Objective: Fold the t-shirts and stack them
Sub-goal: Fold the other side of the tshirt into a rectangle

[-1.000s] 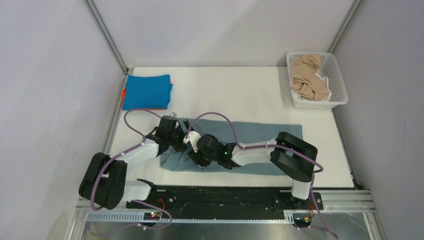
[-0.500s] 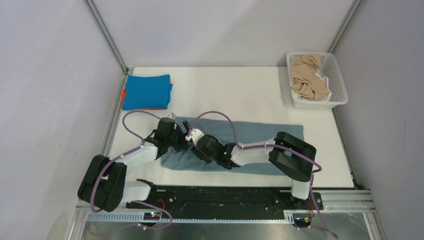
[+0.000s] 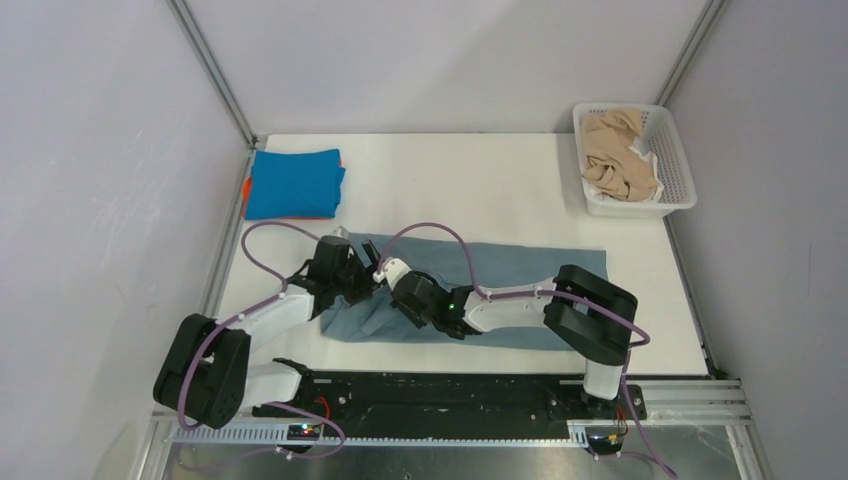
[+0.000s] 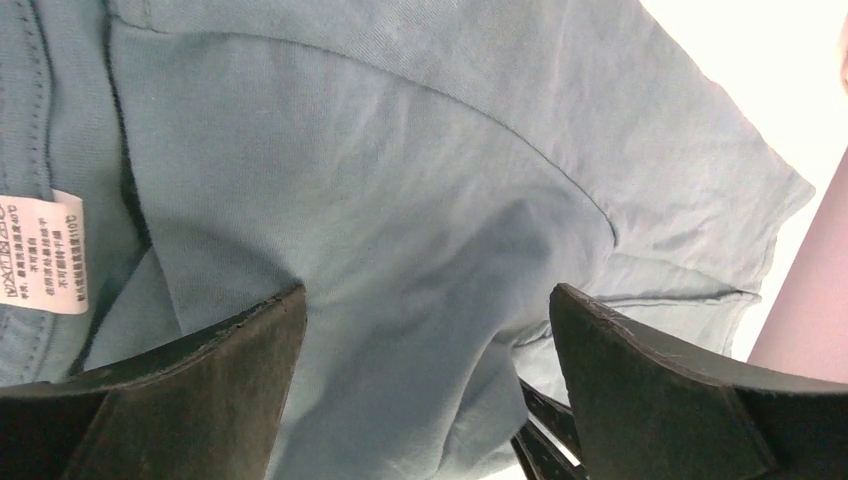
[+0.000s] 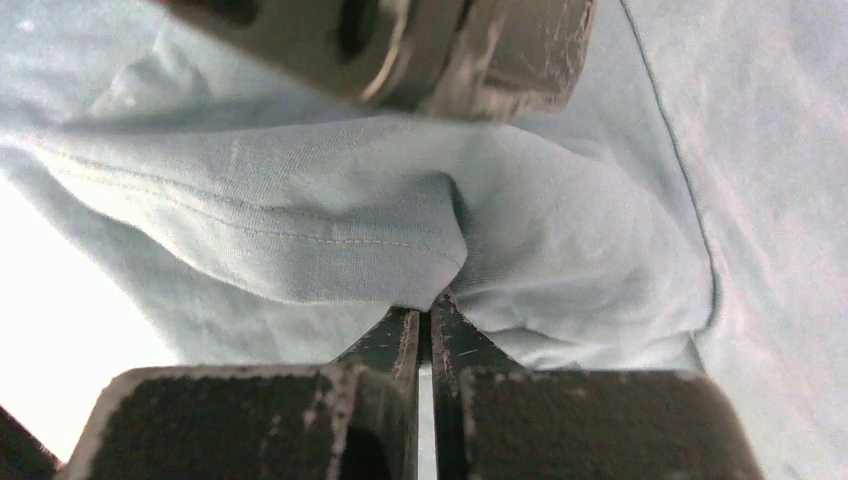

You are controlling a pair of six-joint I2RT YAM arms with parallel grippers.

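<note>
A large grey-blue t-shirt (image 3: pixel 520 265) lies spread across the near half of the table. Both grippers meet at its left end. My right gripper (image 3: pixel 392 292) is shut on a raised fold of that shirt (image 5: pixel 300 220), pinched at the tips of the right gripper (image 5: pixel 428 300). My left gripper (image 3: pixel 355 278) stands open just above the same cloth (image 4: pixel 400 200), which bulges between the wide-apart fingers of the left gripper (image 4: pixel 425 300) without being pinched. A bright blue t-shirt (image 3: pixel 295 183) lies folded at the back left on an orange one (image 3: pixel 245 188).
A white lattice basket (image 3: pixel 680 165) at the back right holds crumpled beige t-shirts (image 3: pixel 615 155). The grey-blue shirt's white care label (image 4: pixel 45 250) shows near my left finger. The left gripper's body (image 5: pixel 400 40) hangs close above the right fingers. Grey walls close in both sides.
My right gripper has closed from part open to shut on a fold of the grey-blue shirt. Both gripper heads shifted slightly and the cloth's left end has bunched up.
</note>
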